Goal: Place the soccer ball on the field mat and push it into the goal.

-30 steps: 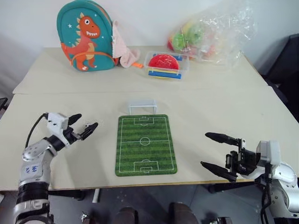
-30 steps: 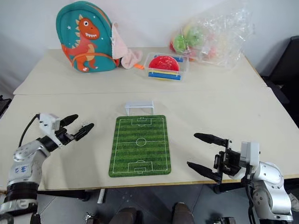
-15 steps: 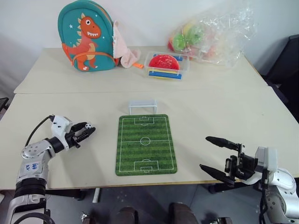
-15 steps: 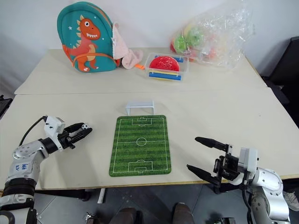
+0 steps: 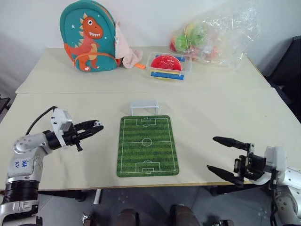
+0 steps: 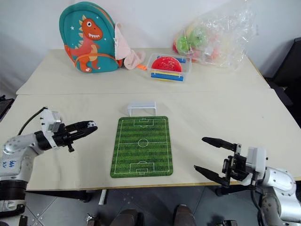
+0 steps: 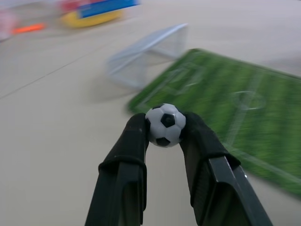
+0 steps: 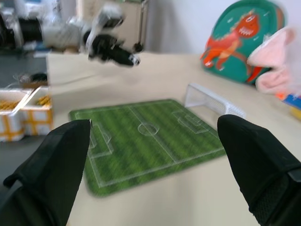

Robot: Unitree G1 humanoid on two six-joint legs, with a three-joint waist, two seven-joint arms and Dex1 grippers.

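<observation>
In the left eye view the left gripper [image 5: 97, 125], at the centre left of the frame, held the tiny white soccer ball with black patches [image 5: 99, 124] between its jaws; a second before, those jaws had stood spread and empty lower on the pale tabletop [image 5: 211, 113], so the pick-up was done and the ball had been lifted and carried toward the flat green field mat with white pitch lines [image 5: 147, 145] at the middle of the frame. The ball hung just short of the mat's left edge, not yet over it. The small white plastic goal with pale netting [image 5: 144, 107] stood touching the mat's far edge, above it in the frame. At the lower right the right gripper [image 5: 225, 156] hovered with its jaws wide apart and empty. In the right eye view the layout read the same. In the left wrist view the two black fingers [image 7: 133, 143] pinched the ball at its sides, with mat and goal blurred beyond. In the right wrist view the mat lay centre frame and the ball-carrying gripper showed at the upper left. What remained, by my judgement, was setting the ball down on the mat and nudging it toward the goal.
</observation>
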